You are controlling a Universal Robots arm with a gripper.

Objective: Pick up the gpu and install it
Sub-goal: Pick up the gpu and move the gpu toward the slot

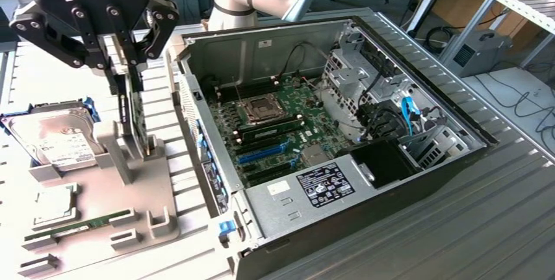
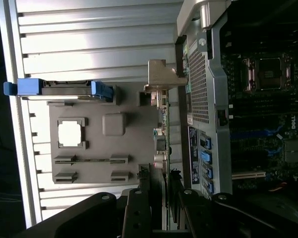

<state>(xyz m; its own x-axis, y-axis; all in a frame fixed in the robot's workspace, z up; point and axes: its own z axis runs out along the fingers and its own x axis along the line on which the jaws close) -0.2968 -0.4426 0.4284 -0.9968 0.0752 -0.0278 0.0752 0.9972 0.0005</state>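
The gpu (image 1: pixel 134 121) is a thin dark card standing on edge between the posts of the grey holder plate (image 1: pixel 143 212). My gripper (image 1: pixel 124 88) comes down on it from above, with a finger pressed to each face, shut on the card's upper edge. In the wrist view the gpu (image 2: pixel 162 124) is seen edge-on, running away from my gripper (image 2: pixel 160 191) to its silver end bracket (image 2: pixel 161 77). Its lower edge still sits at the level of the holder's posts.
On the same plate lie a hard drive (image 1: pixel 56 134) with blue rails, a processor (image 1: pixel 52 202) and a green RAM stick (image 1: pixel 74 228). Toward the exterior view's right, the open computer case (image 1: pixel 451 163) exposes its motherboard (image 1: pixel 286 121) and blue slots (image 1: pixel 264 153).
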